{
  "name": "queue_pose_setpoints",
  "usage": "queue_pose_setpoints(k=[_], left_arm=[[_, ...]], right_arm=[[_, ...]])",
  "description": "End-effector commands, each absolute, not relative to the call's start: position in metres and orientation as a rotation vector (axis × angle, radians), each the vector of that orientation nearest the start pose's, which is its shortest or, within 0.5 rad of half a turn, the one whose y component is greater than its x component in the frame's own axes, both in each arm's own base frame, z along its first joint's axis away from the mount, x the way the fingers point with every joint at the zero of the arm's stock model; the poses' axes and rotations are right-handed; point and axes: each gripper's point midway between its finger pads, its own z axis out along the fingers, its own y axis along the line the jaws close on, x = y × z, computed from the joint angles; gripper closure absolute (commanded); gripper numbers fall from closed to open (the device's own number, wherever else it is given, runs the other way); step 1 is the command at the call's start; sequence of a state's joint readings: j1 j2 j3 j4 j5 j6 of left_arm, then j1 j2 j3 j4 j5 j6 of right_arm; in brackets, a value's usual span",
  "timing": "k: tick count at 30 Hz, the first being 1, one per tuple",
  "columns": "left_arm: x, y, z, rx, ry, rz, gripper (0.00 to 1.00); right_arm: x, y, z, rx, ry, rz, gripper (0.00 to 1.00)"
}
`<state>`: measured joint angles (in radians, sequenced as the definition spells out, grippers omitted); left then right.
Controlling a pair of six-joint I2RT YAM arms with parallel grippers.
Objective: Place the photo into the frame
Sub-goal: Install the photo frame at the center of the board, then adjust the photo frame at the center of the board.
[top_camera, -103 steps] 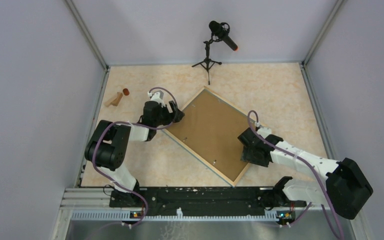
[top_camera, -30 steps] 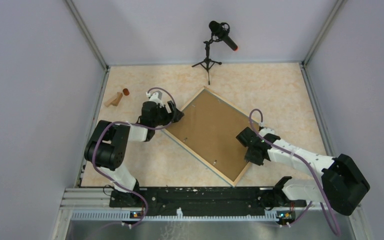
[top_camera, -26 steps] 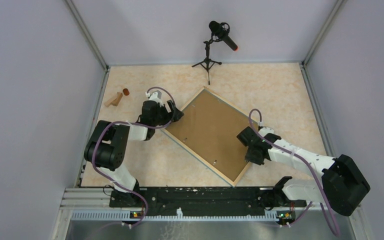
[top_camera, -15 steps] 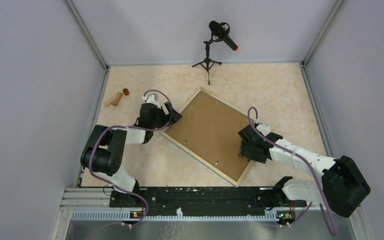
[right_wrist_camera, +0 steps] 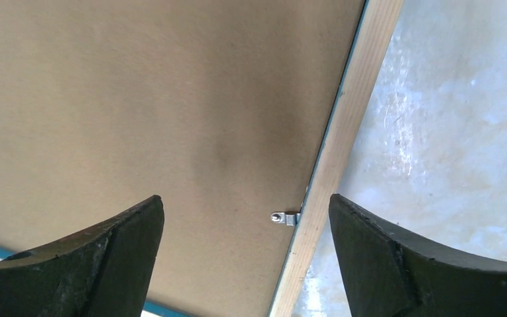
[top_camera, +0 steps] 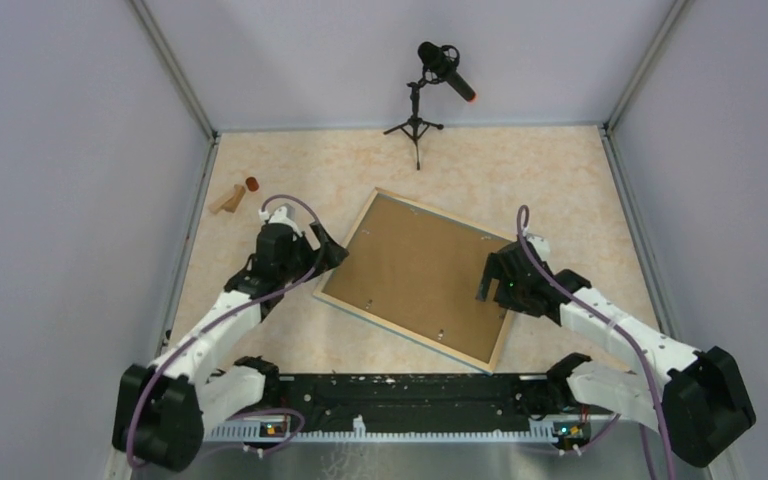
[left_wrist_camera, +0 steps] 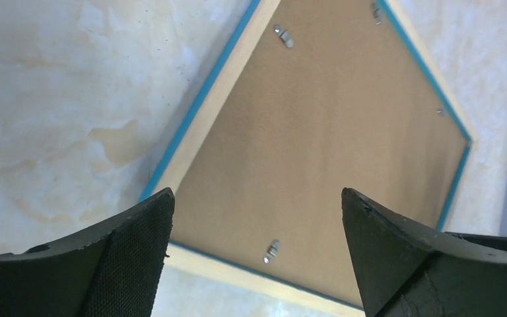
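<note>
The frame [top_camera: 403, 332] lies back-up on the table, with a light wood rim, a blue edge and a brown backing board [top_camera: 415, 275] held by small metal clips. The photo is hidden from every view. My left gripper [top_camera: 323, 248] is open and empty, above the frame's left corner. The left wrist view shows its jaws wide apart [left_wrist_camera: 254, 198] over the rim [left_wrist_camera: 214, 99] and a clip [left_wrist_camera: 272, 249]. My right gripper [top_camera: 495, 278] is open and empty over the frame's right edge. Its wrist view [right_wrist_camera: 245, 198] shows the rim [right_wrist_camera: 350, 112] and a clip [right_wrist_camera: 285, 217].
A microphone on a tripod [top_camera: 430, 75] stands at the back. Small wooden pieces [top_camera: 228, 197] and a red-brown bit [top_camera: 251, 183] lie at the back left. Grey walls close in the table on three sides. The arms' base rail [top_camera: 390, 390] runs along the near edge.
The frame has turned counter-clockwise and shifted slightly left, now lying flatter to the near edge. My left arm has stretched out and its gripper moved nearer and left. The right gripper has moved slightly back.
</note>
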<state>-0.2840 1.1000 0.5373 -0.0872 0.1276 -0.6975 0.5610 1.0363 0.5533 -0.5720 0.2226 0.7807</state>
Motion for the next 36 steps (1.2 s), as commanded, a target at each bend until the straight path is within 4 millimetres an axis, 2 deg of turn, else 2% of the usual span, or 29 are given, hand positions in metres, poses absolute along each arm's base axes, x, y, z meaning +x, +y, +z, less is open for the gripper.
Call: queue_pose_setpoints(k=[1,4,8,13,19,23,27,29,32,36], left_arm=[[0.250,-0.120,0.110,-0.552,2.303,-0.626,0.02],[0.223,-0.137,0.118,-0.576,2.307,-0.799,0.03],[0.195,-0.156,0.114,-0.626,2.332,-0.966,0.10],[0.192,-0.170,0.105,-0.570,2.329,-1.047,0.14],[0.194,-0.187,0.084,-0.385,2.349,-1.108,0.16],[0.191,-0.198,0.070,-0.341,2.395,-1.122,0.15],[0.194,-0.214,0.061,-0.327,2.452,-1.106,0.12],[0.196,-0.222,0.057,-0.319,2.477,-1.087,0.11],[0.204,-0.232,0.052,-0.326,2.485,-1.083,0.10],[0.221,-0.233,0.045,-0.330,2.492,-1.002,0.09]], right_arm=[[0.229,0.111,0.092,0.340,2.433,0.231,0.07],[0.243,0.108,0.115,0.275,2.397,0.197,0.04],[0.267,0.112,0.143,0.097,2.376,0.148,0.01],[0.305,0.115,0.151,-0.008,2.406,0.086,0.01],[0.358,0.095,0.138,-0.109,2.494,-0.034,0.01],[0.391,0.095,0.122,-0.041,2.497,0.194,0.01],[0.418,0.094,0.108,-0.026,2.474,0.295,0.01],[0.423,0.089,0.091,-0.006,2.520,0.307,0.01],[0.420,0.089,0.066,0.023,2.585,0.337,0.01],[0.399,0.095,0.046,0.068,2.603,0.398,0.01]])
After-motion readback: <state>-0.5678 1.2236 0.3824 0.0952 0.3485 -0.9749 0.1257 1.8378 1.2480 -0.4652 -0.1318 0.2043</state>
